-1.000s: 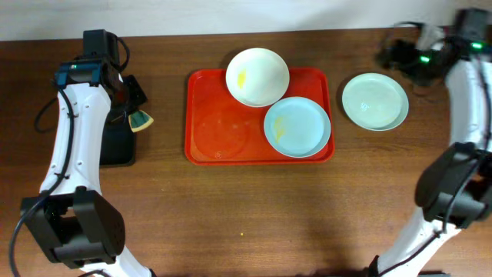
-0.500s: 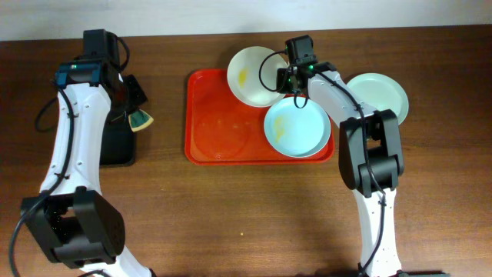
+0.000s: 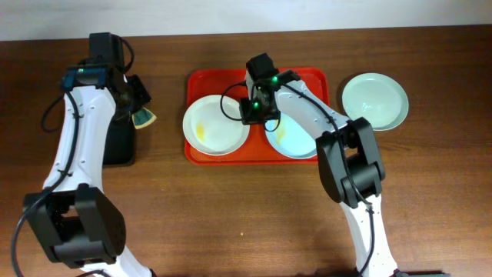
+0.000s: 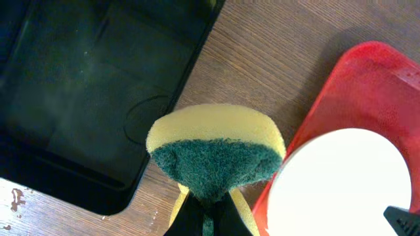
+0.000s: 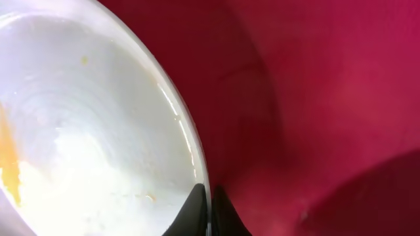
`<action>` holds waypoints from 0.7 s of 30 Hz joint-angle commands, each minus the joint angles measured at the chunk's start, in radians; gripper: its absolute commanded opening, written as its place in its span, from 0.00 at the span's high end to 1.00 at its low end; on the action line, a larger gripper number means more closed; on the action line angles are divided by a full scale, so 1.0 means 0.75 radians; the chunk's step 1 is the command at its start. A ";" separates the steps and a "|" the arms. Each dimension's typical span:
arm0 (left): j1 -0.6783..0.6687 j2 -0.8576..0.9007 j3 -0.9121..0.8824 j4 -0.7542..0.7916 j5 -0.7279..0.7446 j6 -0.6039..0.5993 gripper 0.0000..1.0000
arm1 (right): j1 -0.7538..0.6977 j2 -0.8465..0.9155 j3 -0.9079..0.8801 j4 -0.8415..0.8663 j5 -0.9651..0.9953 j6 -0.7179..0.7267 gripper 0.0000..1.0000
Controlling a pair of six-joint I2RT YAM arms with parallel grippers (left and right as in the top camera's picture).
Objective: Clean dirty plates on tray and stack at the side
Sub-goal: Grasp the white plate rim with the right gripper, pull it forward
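A white plate (image 3: 215, 125) with a yellow smear lies on the left half of the red tray (image 3: 307, 77). My right gripper (image 3: 250, 115) is shut on the plate's right rim; in the right wrist view its fingers (image 5: 210, 210) pinch the white plate's (image 5: 85, 131) edge above the tray's floor (image 5: 315, 98). A pale blue plate (image 3: 296, 138) lies on the tray's right half, partly under the right arm. Another mint plate (image 3: 374, 101) rests on the table right of the tray. My left gripper (image 4: 209, 216) is shut on a yellow-green sponge (image 4: 215, 154), left of the tray.
A black tray (image 3: 119, 142) sits on the table under and beside my left arm, with its corner (image 4: 79, 85) close to the sponge. The wooden table (image 3: 246, 215) stretches in front of both trays.
My right arm swung in from the far right, shut on the white plate's rim and dragged it from the tray's back edge to its left half. The left arm barely moved.
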 commanded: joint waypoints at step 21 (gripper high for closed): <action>0.452 0.404 0.050 0.379 0.383 0.165 1.00 | -0.019 -0.020 0.077 -0.285 0.299 0.137 0.96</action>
